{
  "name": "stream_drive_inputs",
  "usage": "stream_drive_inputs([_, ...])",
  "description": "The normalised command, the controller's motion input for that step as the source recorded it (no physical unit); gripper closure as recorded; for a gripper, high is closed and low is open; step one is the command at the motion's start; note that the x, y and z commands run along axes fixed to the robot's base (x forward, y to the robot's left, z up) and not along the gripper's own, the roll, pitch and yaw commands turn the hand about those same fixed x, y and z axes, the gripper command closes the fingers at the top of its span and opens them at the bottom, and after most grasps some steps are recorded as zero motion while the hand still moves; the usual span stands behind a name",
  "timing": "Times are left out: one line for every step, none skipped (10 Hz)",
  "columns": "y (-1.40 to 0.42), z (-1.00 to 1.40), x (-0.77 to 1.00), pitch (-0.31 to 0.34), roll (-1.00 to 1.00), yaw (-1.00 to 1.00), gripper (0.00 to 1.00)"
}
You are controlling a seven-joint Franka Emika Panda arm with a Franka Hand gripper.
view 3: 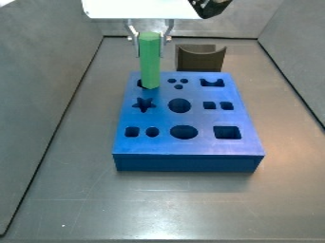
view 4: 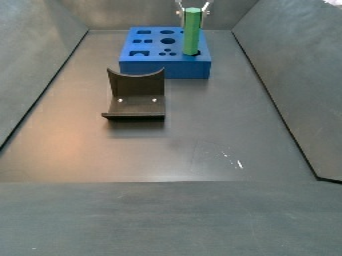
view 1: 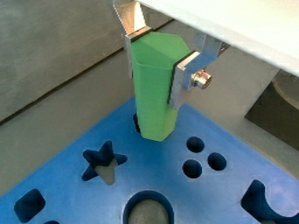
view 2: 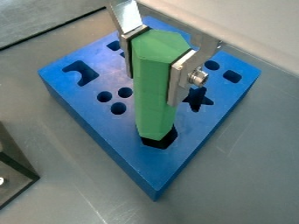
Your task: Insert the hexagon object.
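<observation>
Nearest the wrist cameras, my tool [view 2: 162, 54] is clamped on the upper part of the hexagon object [view 2: 155, 87], keeping it upright with its lower end just above and to one side of a hole at a corner of the blue block [view 2: 117, 140]. Farther off, the dark grey curved piece [view 3: 200, 56] sits untouched on the surface [view 4: 201, 140].

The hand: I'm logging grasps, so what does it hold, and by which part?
The hand holds the long bright green plastic hexagon peg by its upper end, upright, silver fingers on opposite sides.
</observation>
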Motion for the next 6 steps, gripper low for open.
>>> stream_drive_inputs([0.00, -0.29, 0.00, 0.000, 0.02, -0.02, 1.00])
stream_drive_inputs([0.00, -0.38, -0.01, 0.000, 0.07, -0.02, 1.00])
stream_drive_inputs([0.04, -0.29, -0.23, 0.000, 0.13, -0.02, 1.00])
stream_drive_inputs([0.04, -0.26, -0.21, 0.000, 0.11, -0.03, 1.00])
stream_drive_inputs([0.15, -0.33, -0.20, 0.000, 0.14, 0.00, 1.00])
stream_drive_inputs([0.10, -0.42, -0.07, 0.000, 0.18, 0.00, 1.00])
